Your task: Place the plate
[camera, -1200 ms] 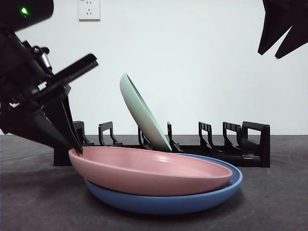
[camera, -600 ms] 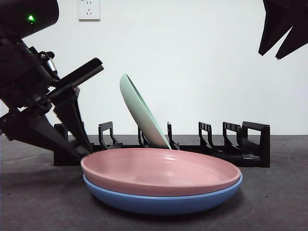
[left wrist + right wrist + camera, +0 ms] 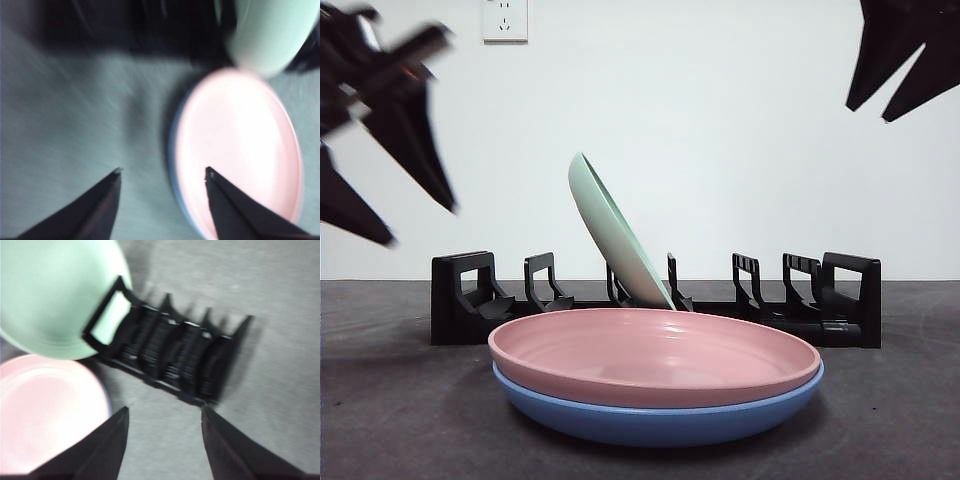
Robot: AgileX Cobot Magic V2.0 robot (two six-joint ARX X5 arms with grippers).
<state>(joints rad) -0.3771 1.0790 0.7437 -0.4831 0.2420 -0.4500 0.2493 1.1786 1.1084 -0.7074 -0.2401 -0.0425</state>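
Observation:
A pink plate (image 3: 655,355) lies flat, stacked on a blue plate (image 3: 660,420), on the dark table in front of the black rack (image 3: 820,310). A pale green plate (image 3: 615,235) stands tilted in a rack slot. My left gripper (image 3: 420,225) is open and empty, raised above the table at the far left, clear of the pink plate (image 3: 240,150). My right gripper (image 3: 892,100) is open and empty, high at the top right. The right wrist view shows the green plate (image 3: 55,295), the rack (image 3: 170,357) and the pink plate (image 3: 45,410).
The rack has several free slots to the left and right of the green plate. A white wall with a socket (image 3: 505,20) stands behind. Bare table (image 3: 390,400) lies left of the stacked plates.
My left gripper let the pink plate's left rim down onto the blue plate, then rose up and to the left, away from it. The pink plate now lies level.

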